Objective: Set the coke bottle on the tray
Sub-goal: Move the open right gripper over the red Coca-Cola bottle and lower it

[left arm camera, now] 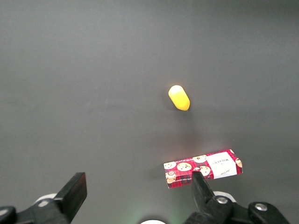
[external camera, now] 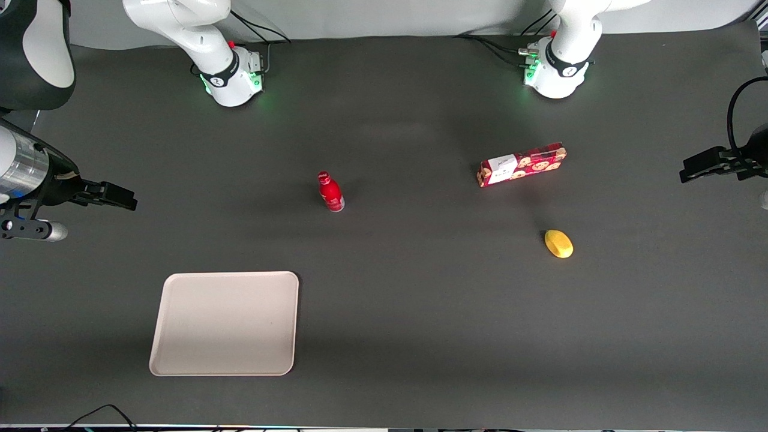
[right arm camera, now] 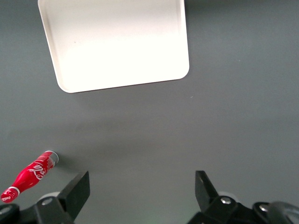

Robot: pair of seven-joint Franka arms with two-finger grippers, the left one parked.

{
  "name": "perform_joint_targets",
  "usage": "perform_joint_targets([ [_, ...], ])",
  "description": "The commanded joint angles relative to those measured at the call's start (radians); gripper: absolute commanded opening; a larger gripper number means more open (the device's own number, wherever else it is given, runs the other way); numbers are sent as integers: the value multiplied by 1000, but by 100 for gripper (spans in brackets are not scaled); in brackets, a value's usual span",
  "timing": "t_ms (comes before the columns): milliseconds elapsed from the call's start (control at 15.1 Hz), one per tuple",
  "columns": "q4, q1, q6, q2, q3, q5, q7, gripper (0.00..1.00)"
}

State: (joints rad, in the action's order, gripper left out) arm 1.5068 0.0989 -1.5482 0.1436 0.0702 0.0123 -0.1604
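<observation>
The coke bottle [external camera: 330, 192] is small, glossy and red with a red cap. It stands upright on the dark table near the middle, and it also shows in the right wrist view [right arm camera: 29, 176]. The beige tray [external camera: 225, 323] lies flat and empty, nearer the front camera than the bottle, and shows in the right wrist view [right arm camera: 117, 42] too. My gripper [external camera: 123, 198] hangs above the table at the working arm's end, well apart from the bottle and the tray. In the right wrist view the gripper [right arm camera: 140, 182] is open and empty over bare table.
A long red cookie box [external camera: 522, 164] lies toward the parked arm's end of the table. A yellow oval object [external camera: 558, 243] lies nearer the front camera than the box. Both show in the left wrist view, box [left arm camera: 203, 168] and yellow object [left arm camera: 179, 97].
</observation>
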Motion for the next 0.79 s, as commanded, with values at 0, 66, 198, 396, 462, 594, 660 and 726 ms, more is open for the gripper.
perform_joint_targets([
  [0,-40,15,19,7,8,-17,4,100],
  [66,-40,12,20,7,8,-17,5,100],
  [198,-42,10,23,5,8,-17,15,100],
  [396,-42,18,55,-4,-6,-17,16,100],
  [462,-40,19,86,-15,-27,-17,4,100],
  [594,-34,7,114,-51,-122,-18,-11,100],
  [660,-34,7,128,-67,-160,-20,-78,100],
  [726,-34,7,144,-71,-209,-41,-159,100],
])
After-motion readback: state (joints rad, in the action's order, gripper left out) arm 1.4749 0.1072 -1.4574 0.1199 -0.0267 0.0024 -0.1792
